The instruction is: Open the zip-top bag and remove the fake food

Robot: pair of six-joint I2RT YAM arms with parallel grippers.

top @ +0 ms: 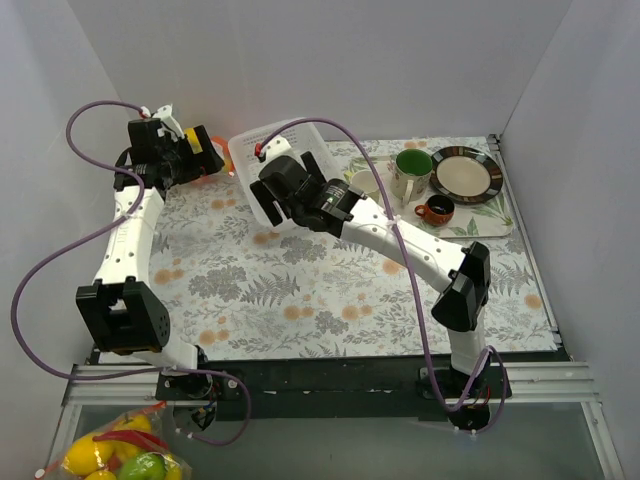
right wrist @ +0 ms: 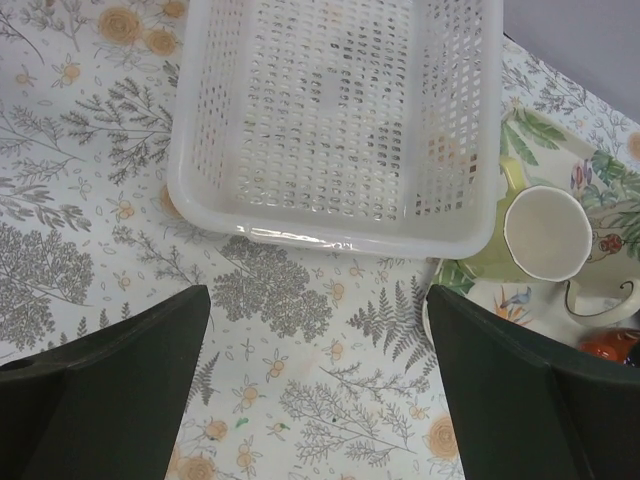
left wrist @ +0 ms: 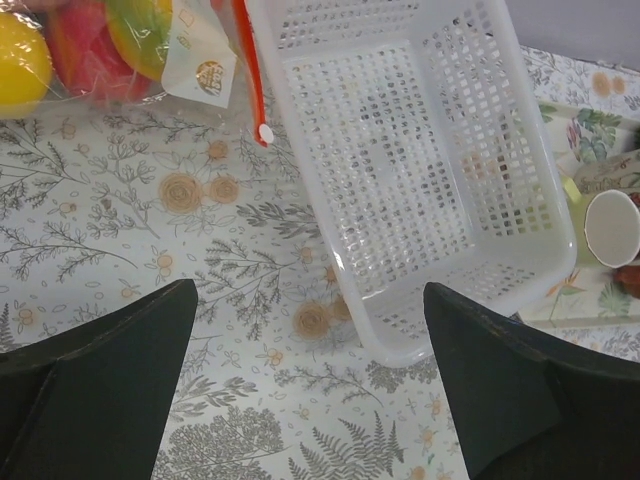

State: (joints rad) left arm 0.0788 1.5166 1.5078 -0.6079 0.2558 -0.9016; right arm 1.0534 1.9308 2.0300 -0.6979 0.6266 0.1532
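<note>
The zip-top bag (left wrist: 150, 50) lies on the floral cloth at the top left of the left wrist view, its red zip strip (left wrist: 250, 70) running down its right edge. The fake food (left wrist: 70, 50) shows through the plastic as yellow, red and green-orange pieces. In the top view the bag (top: 210, 165) is mostly hidden behind my left gripper (top: 200, 150). The left gripper (left wrist: 310, 400) is open and empty, short of the bag. My right gripper (top: 272, 195) is open and empty (right wrist: 315, 390), just in front of the white basket.
A white perforated basket (top: 300, 140) stands beside the bag, empty inside (right wrist: 340, 110). A tray (top: 480, 225) at the back right holds a green mug (top: 410, 170), a white cup (right wrist: 545, 235), a small brown cup (top: 436, 209) and a plate (top: 465, 175). Another bag of yellow and green fruit (top: 120, 455) lies off the table, front left.
</note>
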